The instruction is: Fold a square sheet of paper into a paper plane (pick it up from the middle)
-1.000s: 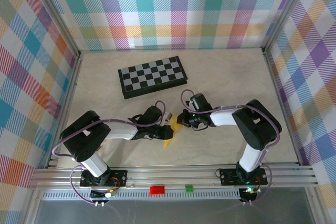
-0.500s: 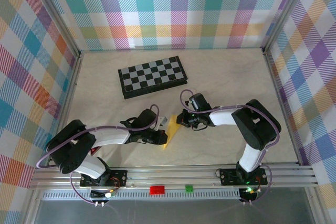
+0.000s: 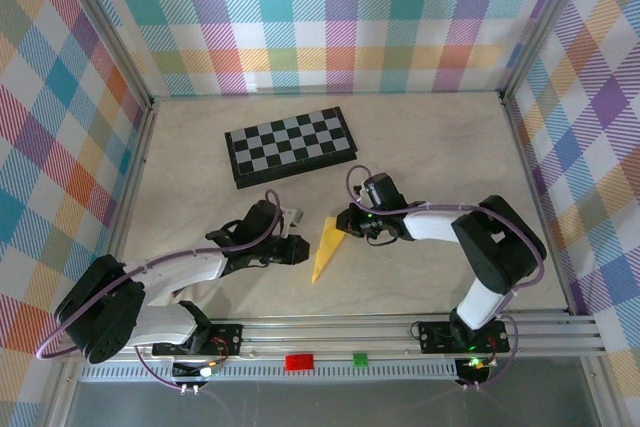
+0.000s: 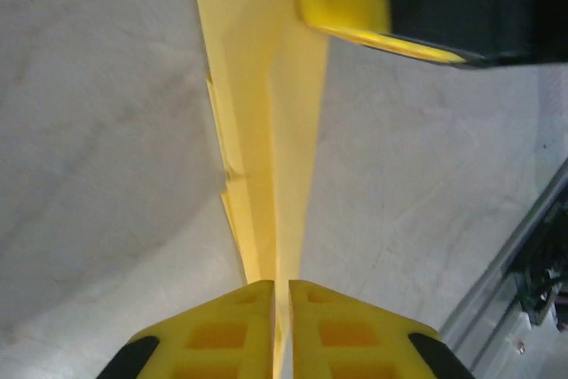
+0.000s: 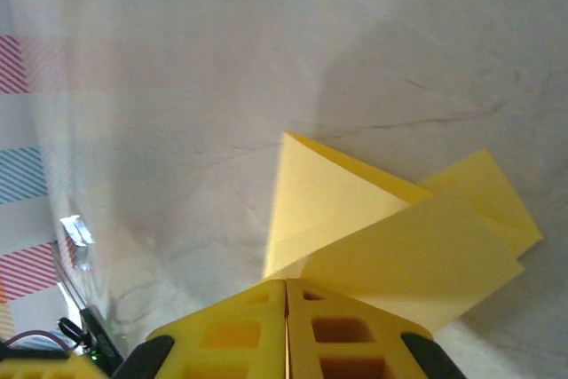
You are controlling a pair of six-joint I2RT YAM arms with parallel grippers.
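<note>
The paper plane [image 3: 324, 249] lies on the desk [image 3: 430, 157] between the two tools. It is a slim yellow dart, its broad end by the right tool [image 3: 348, 223] and its point a little nearer the arm bases than the left tool [image 3: 300, 248]. From above, the left tool sits just beside the plane's long edge, but its dark body covers the tips there, so contact cannot be read in that view. In the left wrist view its yellow fingers [image 4: 209, 335] stand nearly together with only a thin slit between them. The plane's narrow end runs straight down into that slit. The lower edge of the frame cuts the paper off there, and I cannot tell whether the fingers pinch it or merely flank it. Ahead of the left tool, at the plane's far end, a yellow-and-black finger [image 4: 351, 2] of the right tool sits at the paper's edge, blurred and cut off by the top of the frame. In the right wrist view the right tool's fingers [image 5: 346, 339] are pressed together to a hairline seam. The plane's folded layers spread just ahead of the tips and off to their right. The lowest flap meets one finger, and it is unclear whether it passes beneath it. The chessboard [image 3: 290, 146] lies well beyond both tools, apart from the plane.
</note>
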